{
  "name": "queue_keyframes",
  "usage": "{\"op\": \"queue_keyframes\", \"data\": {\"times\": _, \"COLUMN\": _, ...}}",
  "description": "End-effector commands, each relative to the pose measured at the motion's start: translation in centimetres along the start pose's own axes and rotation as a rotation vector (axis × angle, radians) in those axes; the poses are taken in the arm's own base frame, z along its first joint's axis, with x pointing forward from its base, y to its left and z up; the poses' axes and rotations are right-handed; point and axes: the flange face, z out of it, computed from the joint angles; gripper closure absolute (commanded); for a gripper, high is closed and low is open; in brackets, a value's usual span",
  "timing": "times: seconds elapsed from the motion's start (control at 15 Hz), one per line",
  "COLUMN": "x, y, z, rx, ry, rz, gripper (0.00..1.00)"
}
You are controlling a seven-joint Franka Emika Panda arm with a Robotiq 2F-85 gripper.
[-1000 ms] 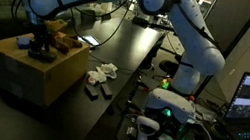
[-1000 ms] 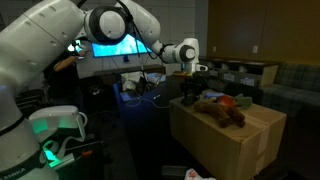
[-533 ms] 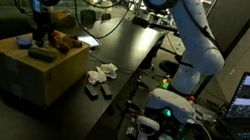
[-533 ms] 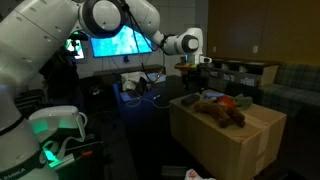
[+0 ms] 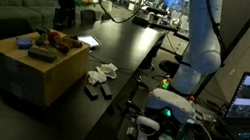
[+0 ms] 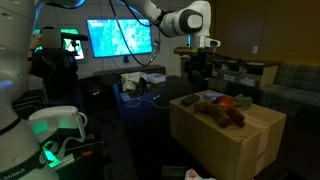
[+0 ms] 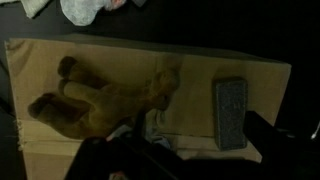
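Gripper (image 6: 197, 80) is open and empty: in the wrist view the dark fingers (image 7: 278, 140) stand wide apart at the bottom of the frame, with box top and part of the grey block showing between them. A second ago it was down on the cardboard box (image 5: 17, 78), right at the grey block (image 5: 41, 54). Now it has lifted well clear and hangs high above the box's far side, and the arm has swung up with it. The block stayed behind, so it is let go of and no longer in contact. It lies flat on the box top near one end, beside the plush toy (image 7: 105, 100) but apart from it, with bare cardboard between. The block is a dark grey rectangular slab with rounded corners and a matte, finely textured face; it looks rigid, though I cannot tell the material. The plush is brown, soft and fuzzy, lumpy with limbs, and sprawled across the middle of the box top. Something orange-red (image 6: 230, 100) sits against it; I cannot tell what. The box is plain tan corrugated board with square edges and a smooth top. A crumpled white cloth (image 5: 102, 73) lies off the box, near it on the dark surface below.
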Motion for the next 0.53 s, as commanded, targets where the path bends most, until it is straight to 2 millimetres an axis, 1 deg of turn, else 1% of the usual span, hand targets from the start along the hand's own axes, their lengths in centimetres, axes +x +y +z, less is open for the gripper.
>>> {"op": "queue_keyframes", "data": {"times": 0.0, "x": -4.5, "y": 1.5, "z": -1.5, "rx": -0.006, "ry": 0.1, "rz": 0.017, "gripper": 0.0}}
{"op": "queue_keyframes", "data": {"times": 0.13, "x": -6.5, "y": 2.3, "z": -1.4, "rx": -0.014, "ry": 0.154, "rz": 0.025, "gripper": 0.0}}
{"op": "queue_keyframes", "data": {"times": 0.27, "x": -8.7, "y": 2.9, "z": -0.8, "rx": -0.018, "ry": 0.196, "rz": 0.029, "gripper": 0.0}}
{"op": "queue_keyframes", "data": {"times": 0.4, "x": -11.3, "y": 3.6, "z": 0.1, "rx": -0.016, "ry": 0.226, "rz": 0.044, "gripper": 0.0}}
{"op": "queue_keyframes", "data": {"times": 0.47, "x": -7.9, "y": 3.4, "z": 0.5, "rx": -0.027, "ry": 0.177, "rz": 0.044, "gripper": 0.0}}
